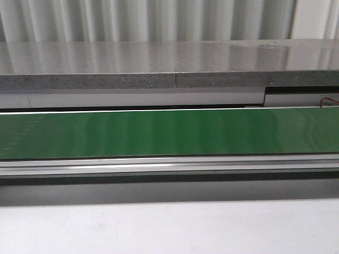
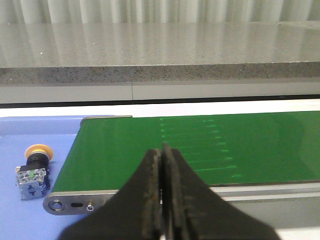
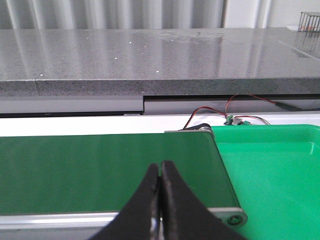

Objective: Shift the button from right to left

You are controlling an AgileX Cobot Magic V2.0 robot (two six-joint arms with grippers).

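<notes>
Front view: green conveyor belt (image 1: 169, 132) runs the full width of the frame, mid-height; grey stone ledge (image 1: 159, 66) behind it across the upper part. No button and no arm visible in this view.

Left wrist view: the button (image 2: 34, 170) lies at the lower left of the frame on a blue surface (image 2: 30, 132), just beside the belt's rounded end roller (image 2: 75, 204) and apart from the belt itself. So it already sits on the left-hand side, off the belt; judged from this, the transfer looks complete or nearly so. The button lies on its side. Its long axis runs from the yellow-orange cap, toward the upper part of the frame, down to the blue-and-black body toward the lower edge, a little tilted. The small green mark faces up.

Left claw (image 2: 162, 200): fingers pressed together, nothing between them, hovering over the near edge of the belt, right of the button and well apart from it.

Right wrist view: right claw (image 3: 160, 200), fingers likewise closed on nothing, above the belt near its other end. A green tray (image 3: 280, 170) adjoins that end at the right of the frame; what shows of it holds nothing. Red and black wires (image 3: 225, 112) run behind it.

Both claws look clear of the belt's travel, the left one at rest, the right one moving.
</notes>
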